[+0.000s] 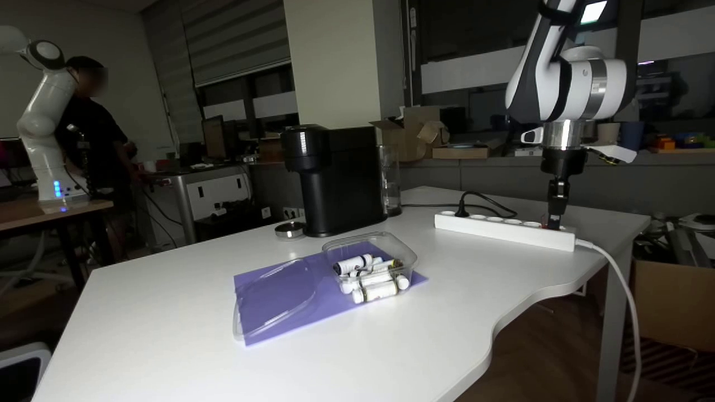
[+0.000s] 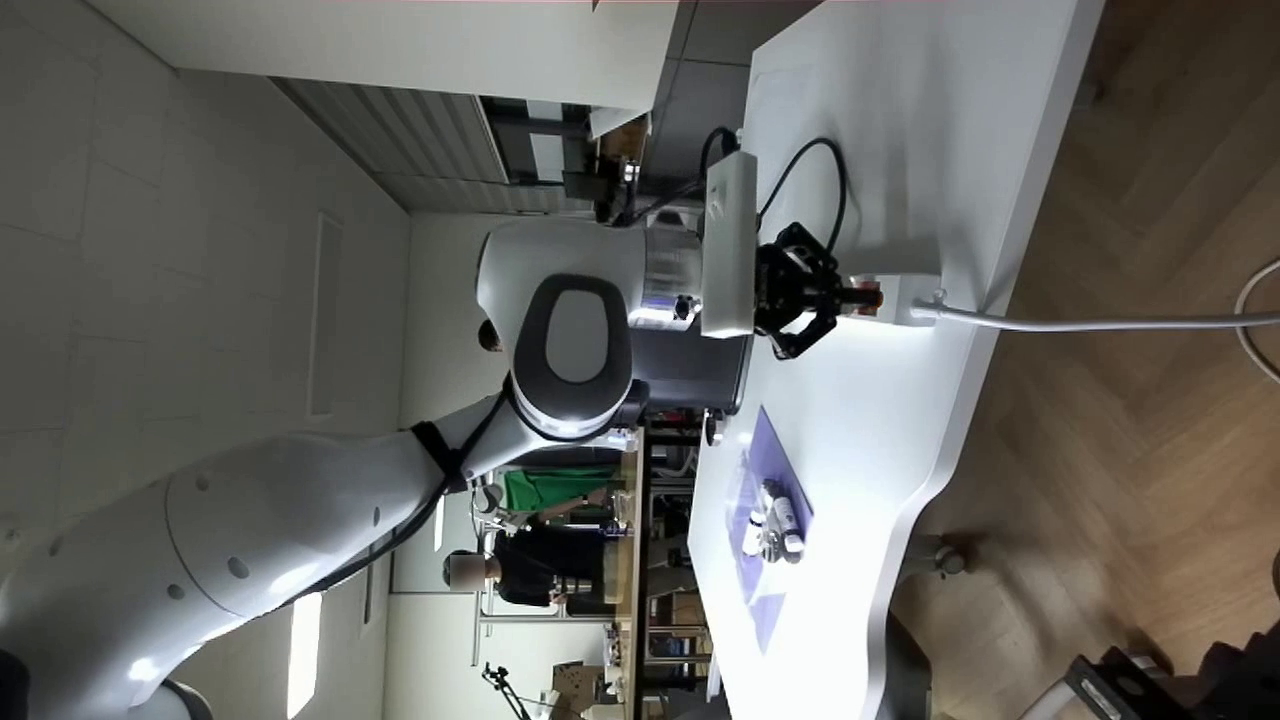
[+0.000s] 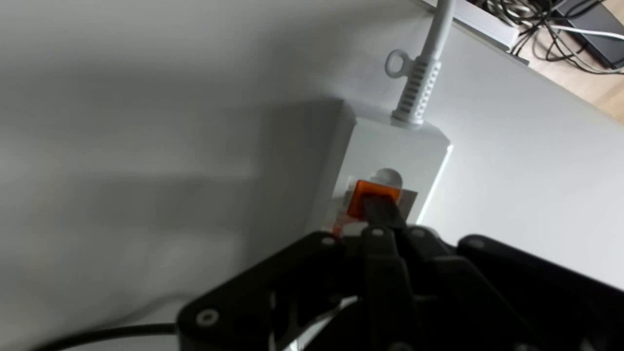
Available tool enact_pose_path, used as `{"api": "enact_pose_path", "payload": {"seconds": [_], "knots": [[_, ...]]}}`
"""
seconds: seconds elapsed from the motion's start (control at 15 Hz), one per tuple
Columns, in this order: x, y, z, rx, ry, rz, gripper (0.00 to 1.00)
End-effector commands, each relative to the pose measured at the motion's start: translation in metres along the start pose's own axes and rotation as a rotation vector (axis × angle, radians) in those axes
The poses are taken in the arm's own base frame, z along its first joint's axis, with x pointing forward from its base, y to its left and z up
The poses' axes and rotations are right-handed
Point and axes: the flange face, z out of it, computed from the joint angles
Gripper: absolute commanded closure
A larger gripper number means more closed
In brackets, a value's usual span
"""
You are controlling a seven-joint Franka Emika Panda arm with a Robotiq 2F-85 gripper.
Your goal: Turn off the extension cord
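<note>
The extension cord is a long white power strip lying near the table's edge. Its end also shows in an exterior view and in the wrist view. A white cable leaves that end and hangs over the edge. An orange-red switch sits near the cable end. My gripper is shut, pointing down, with its fingertips over the switch and seemingly touching it. They cover part of the switch. In both exterior views the gripper stands above the strip's cable end.
A black plug with a black cable sits in the strip's far end. A black coffee machine stands behind. A clear tub with small white bottles stands on purple cloth, beside a clear lid. The table edge is close.
</note>
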Motion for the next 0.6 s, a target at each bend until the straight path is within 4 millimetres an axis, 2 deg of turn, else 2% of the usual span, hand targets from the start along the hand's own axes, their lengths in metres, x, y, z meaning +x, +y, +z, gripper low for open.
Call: {"api": "enact_pose_path", "payload": {"seconds": [0.0,0.2,0.4,0.53], "knots": [[-0.005,-0.038,0.024,-0.053,-0.041,-0.074,1.0],[0.0,-0.048,0.013,-0.102,-0.023,-0.087,1.0],[0.007,-0.053,-0.008,-0.107,-0.004,-0.065,1.0],[0.015,-0.056,-0.036,-0.09,-0.011,-0.027,1.0]]}}
